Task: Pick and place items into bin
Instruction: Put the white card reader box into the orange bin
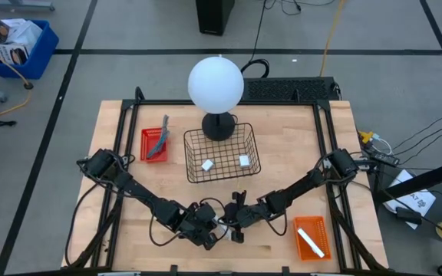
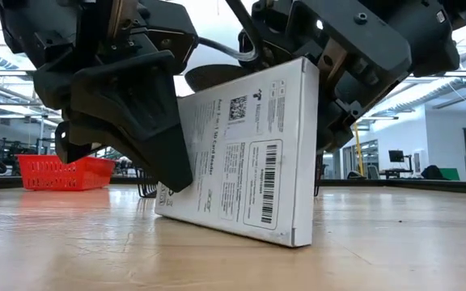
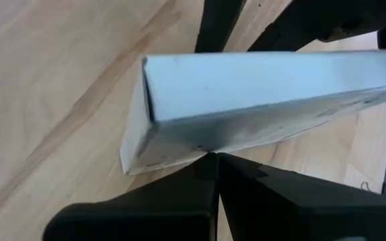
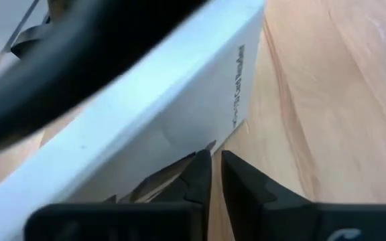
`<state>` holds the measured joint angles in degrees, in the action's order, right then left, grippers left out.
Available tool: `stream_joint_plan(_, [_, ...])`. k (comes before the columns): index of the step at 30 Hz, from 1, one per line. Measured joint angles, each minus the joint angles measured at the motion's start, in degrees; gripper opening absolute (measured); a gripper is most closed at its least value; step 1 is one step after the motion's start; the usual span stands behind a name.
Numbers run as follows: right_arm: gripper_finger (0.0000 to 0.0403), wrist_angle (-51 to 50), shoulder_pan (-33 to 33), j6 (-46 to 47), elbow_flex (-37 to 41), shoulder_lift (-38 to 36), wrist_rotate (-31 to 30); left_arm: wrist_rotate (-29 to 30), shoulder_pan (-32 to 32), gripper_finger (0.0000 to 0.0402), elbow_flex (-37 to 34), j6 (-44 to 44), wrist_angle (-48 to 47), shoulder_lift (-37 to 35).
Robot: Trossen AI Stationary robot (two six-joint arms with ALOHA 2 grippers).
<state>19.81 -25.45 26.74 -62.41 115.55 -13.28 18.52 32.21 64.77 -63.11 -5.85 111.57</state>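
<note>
A flat white printed box [image 2: 245, 162] stands tilted on the table near its front edge, between my two grippers. My left gripper [image 3: 213, 167], shut, is in front of the box's left part [image 2: 176, 174]. My right gripper [image 4: 214, 164] is behind the box's right part [image 2: 330, 89]. Its fingertips stand a narrow gap apart with nothing between them. In the high view both grippers meet at the front centre [image 1: 225, 225] and cover the box. Two small white blocks [image 1: 207, 165] [image 1: 245, 161] lie in the black wire bin [image 1: 221, 153]. My left gripper presses its shut fingertips against the box's broad face near one end [image 3: 200, 144], slanting down from the table's near left. One finger [image 2: 164, 145] crosses the printed face. The box stands tilted on its lower long edge [image 2: 233, 230] on the table. My right gripper comes at the box from the far right, behind it. Its fingertips [image 4: 200, 167] lie close under the box's face near an edge [image 4: 230, 120]; I cannot tell whether they touch it. The box's upper right corner [image 2: 310, 65] is up against the gripper's body.
A big white globe lamp [image 1: 216, 84] stands with its black foot at the bin's far side. A red tray [image 1: 156, 144] with a long grey-teal thing is at the left. An orange tray [image 1: 311, 236] with a white card is at the front right.
</note>
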Motion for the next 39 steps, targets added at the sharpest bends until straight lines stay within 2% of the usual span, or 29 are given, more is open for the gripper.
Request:
stream_joint_plan(22, [0.0072, 0.04, 0.00, 0.46, -0.04, 0.00, 0.09, -0.22, 0.68, 0.0008, 0.02, 0.04, 0.00, -0.04])
stream_joint_plan(39, [0.0075, -0.02, 0.00, 0.59, -0.04, 0.00, 0.11, 1.57, 3.71, 0.0008, 0.04, 1.34, -0.02, -0.04])
